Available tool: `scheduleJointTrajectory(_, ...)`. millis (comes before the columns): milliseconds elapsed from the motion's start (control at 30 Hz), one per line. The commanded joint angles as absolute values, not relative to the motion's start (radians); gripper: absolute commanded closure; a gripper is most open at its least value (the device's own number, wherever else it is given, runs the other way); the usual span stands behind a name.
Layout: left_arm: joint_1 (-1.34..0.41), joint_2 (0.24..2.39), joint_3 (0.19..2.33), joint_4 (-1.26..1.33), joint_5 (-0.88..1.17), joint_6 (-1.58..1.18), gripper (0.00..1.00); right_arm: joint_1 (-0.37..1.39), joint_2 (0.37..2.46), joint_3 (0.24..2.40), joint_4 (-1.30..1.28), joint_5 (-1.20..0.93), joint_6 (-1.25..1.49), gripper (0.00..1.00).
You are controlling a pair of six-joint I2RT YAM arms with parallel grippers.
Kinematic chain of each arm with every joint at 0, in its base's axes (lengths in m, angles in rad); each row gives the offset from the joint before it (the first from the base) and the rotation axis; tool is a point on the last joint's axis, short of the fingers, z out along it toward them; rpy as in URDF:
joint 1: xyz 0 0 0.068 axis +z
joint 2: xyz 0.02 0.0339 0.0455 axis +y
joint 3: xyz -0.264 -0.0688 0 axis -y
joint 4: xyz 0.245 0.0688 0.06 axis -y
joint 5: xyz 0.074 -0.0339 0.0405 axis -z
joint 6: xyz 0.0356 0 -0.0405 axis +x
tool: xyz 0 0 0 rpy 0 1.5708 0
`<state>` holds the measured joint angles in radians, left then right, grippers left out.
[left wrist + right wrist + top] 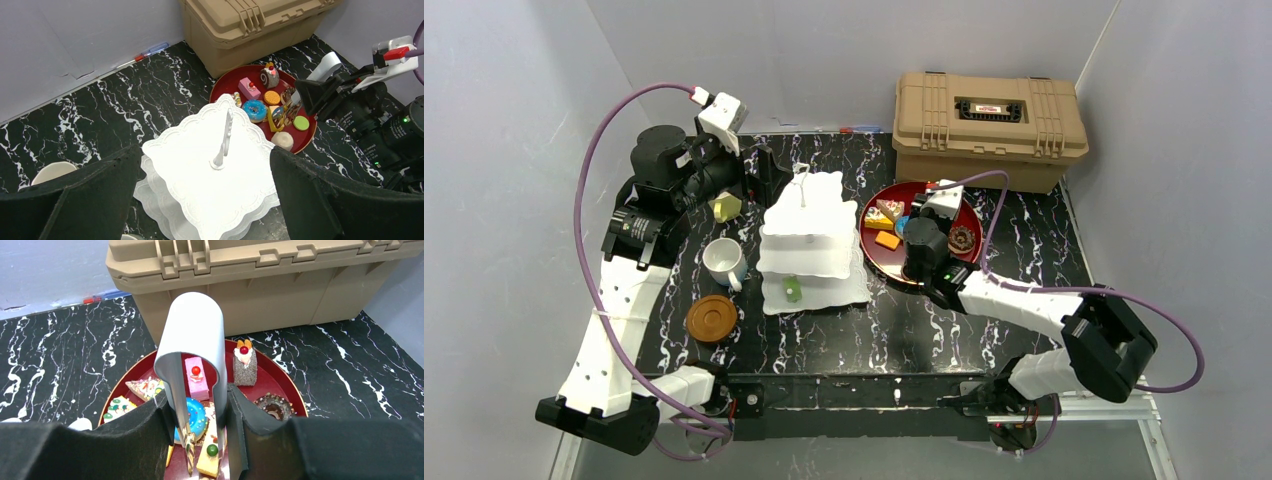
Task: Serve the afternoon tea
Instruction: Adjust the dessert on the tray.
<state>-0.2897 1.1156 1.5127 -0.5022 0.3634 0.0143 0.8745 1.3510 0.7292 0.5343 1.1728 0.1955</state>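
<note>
The white three-tier cake stand (809, 235) is mid-table, with one green pastry (792, 290) on its lowest tier. My left gripper (205, 152) hangs open above the stand's top tier (200, 195), holding nothing. My right gripper (197, 405) is shut on a pair of metal tongs (195, 335) over the red tray (904, 195) of toy pastries. The tong tips straddle a yellow slice with a green dot (210, 455), beside a blue donut (199, 415). Left of the stand are a white mug (724, 262), a yellow-green mug (725, 207) and a brown coaster (711, 318).
The tan ribbed case (989, 128) stands at the back right, just behind the tray. A pink cake (196, 377), a speckled cake with a cherry (245, 367) and a chocolate donut (272, 407) also lie on the tray. A screwdriver (145, 54) lies by the back wall.
</note>
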Motion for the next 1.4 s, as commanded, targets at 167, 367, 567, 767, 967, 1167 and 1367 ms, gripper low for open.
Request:
scheduleJointTrajectory(167,-0.281,1.096,1.52,-0.494,0.38,0.008,0.01,0.844,1.356,0.766,0.611,1.207,0.191,0.58)
scheduleJointTrajectory(367,-0.281,1.1,1.515,-0.485,0.385,0.008,0.01,0.84,1.336,0.759,0.584,1.208,0.186,0.55)
scheduleJointTrajectory(567,-0.281,1.097,1.517,-0.486,0.384,0.008,0.01,0.835,1.354,0.75,0.577,1.19,0.221,0.53)
scheduleJointTrajectory(767,-0.28,1.095,1.518,-0.489,0.379,0.008,0.01,0.831,1.362,0.744,0.563,1.168,0.232,0.53)
scheduleJointTrajectory(967,-0.279,1.096,1.518,-0.488,0.379,0.008,0.01,0.819,1.325,0.692,0.54,1.143,0.238,0.54)
scheduleJointTrajectory(1167,-0.278,1.098,1.516,-0.486,0.38,0.008,0.01,0.794,1.292,0.655,0.525,1.095,0.228,0.55)
scheduleJointTrajectory(1367,-0.279,1.099,1.519,-0.489,0.382,0.008,0.01,0.765,1.331,0.661,0.53,1.035,0.243,0.57)
